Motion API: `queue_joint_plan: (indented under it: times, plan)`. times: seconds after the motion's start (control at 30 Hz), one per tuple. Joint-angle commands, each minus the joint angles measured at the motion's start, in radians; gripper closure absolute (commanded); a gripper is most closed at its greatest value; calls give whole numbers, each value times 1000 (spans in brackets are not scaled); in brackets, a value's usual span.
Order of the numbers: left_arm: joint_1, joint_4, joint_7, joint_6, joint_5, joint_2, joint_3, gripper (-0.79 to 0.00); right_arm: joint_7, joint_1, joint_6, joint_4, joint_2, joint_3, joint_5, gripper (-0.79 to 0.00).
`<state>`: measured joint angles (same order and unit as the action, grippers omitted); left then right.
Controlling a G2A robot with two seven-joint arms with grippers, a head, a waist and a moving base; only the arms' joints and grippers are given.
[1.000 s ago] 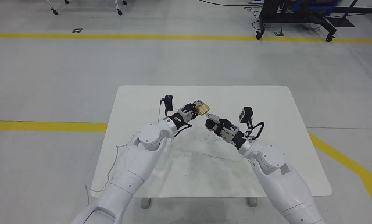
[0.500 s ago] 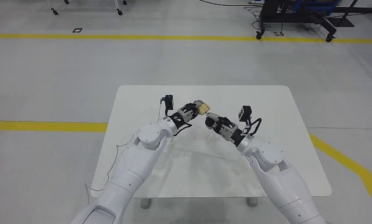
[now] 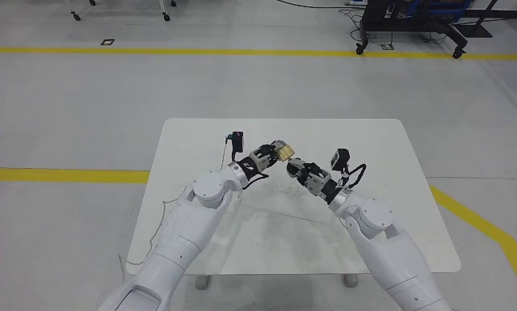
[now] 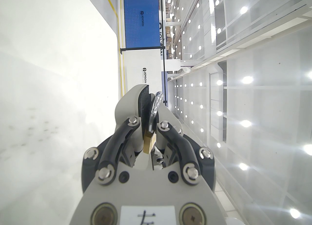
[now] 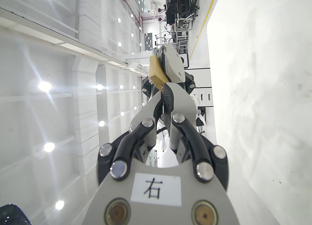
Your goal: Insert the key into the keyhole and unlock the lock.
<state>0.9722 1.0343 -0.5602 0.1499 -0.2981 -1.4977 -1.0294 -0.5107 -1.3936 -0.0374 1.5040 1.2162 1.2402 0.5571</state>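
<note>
lock [image 3: 281,152]: a brass padlock, held in the air over the table's far half, near its middle.
shackle [image 4: 155,107]: silver, seen pinched between the pads, with the brass body lying toward the right gripper.
left gripper [image 3: 274,150]: jaws are closed narrowly on the lock.
right gripper [image 5: 162,89]: jaws are seen pressed together, and the tips are set against the bottom end of the lock.
key: cannot be made out between the closed pads.
table [image 3: 380,149]: white, faintly scuffed, lying beneath the 2 arms.
</note>
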Motion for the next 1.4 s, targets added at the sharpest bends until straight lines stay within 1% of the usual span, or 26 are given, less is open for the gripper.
queue_joint_plan:
  times: [0.0, 0.13, 0.2, 0.27, 0.3, 0.43, 0.63, 0.73, 1.03, 1.13, 1.27, 1.3, 1.33, 1.37]
  plan:
    - [1, 3, -5, 11, 8, 1, 1, 0, -10, -2, 13, -4, 1, 7, 49, 0]
    - [4, 11, -25, 42, 32, 3, 5, 0, -60, -1, 49, -18, 3, 28, 162, 0]
    - [6, 16, -32, 58, 46, 4, 8, 0, -118, -1, 98, -28, 5, 30, 251, 0]
    - [8, 22, -37, 72, 57, 5, 12, 0, -156, 6, 133, -47, 4, 40, 291, 0]
    - [10, 25, -40, 80, 62, 5, 13, 0, -194, 10, 161, -57, 5, 42, 341, 0]
    - [15, 34, -44, 114, 90, 7, 18, 0, -264, 28, 236, -100, 4, 56, 424, 0]
    - [22, 42, -44, 137, 99, 9, 19, 0, -309, 50, 321, -143, 3, 60, 491, 0]
    - [25, 47, -41, 148, 101, 10, 17, 0, -351, 57, 366, -163, 5, 57, 538, 0]
    - [43, 72, -31, 205, 106, 14, 8, 0, -438, 68, 446, -191, 1, 62, 602, 0]
    - [48, 78, -29, 212, 104, 16, 4, 0, -447, 72, 455, -199, -1, 67, 603, 0]
    - [51, 82, -33, 212, 100, 17, 1, 0, -428, 71, 440, -192, -3, 70, 589, 0]
    - [51, 82, -34, 209, 98, 17, 1, 0, -420, 70, 433, -189, -4, 72, 577, -200]
    - [51, 80, -37, 205, 93, 17, 0, 0, -414, 69, 429, -185, -4, 73, 571, -456]
    - [50, 79, -41, 198, 86, 17, 0, 0, -407, 67, 423, -181, -5, 75, 567, -785]
